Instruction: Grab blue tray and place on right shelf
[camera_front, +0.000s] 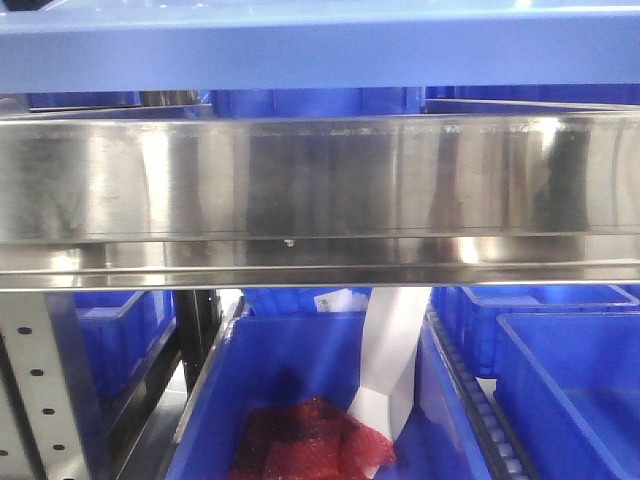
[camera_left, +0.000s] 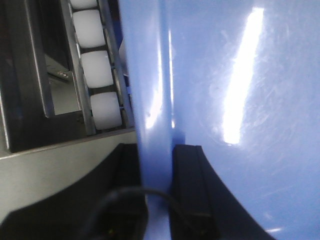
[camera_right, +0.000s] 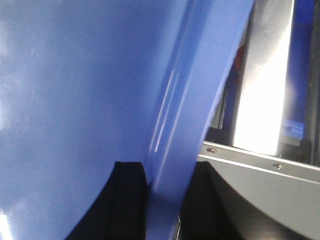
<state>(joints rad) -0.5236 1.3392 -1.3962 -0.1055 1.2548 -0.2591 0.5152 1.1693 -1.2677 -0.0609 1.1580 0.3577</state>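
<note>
Two grippers have hold of the shallow rectangular tray of glossy light periwinkle-blue plastic (camera_front: 300, 45), one at each end. In the left wrist view we find the left gripper (camera_left: 156, 172) narrowed to a slim gap, its jaws set one on either side of the tray's flared rim and pressed against it; the right wrist view shows the right gripper (camera_right: 164, 187) in the same condition on the opposite rim. From the front, the tray appears as a pale blue band across the top of the picture, its long axis running left to right, directly above the wide reflective front rail of the shiny stainless steel rack shelf (camera_front: 320, 180). A strip of background shows between them, so we record the two as apart; how far forward the tray is we cannot tell. Neither arm is nearer; the load is shared. We judge that the coming move turns on this: the tray must pass forward over the rail, level, before it is set down.
</note>
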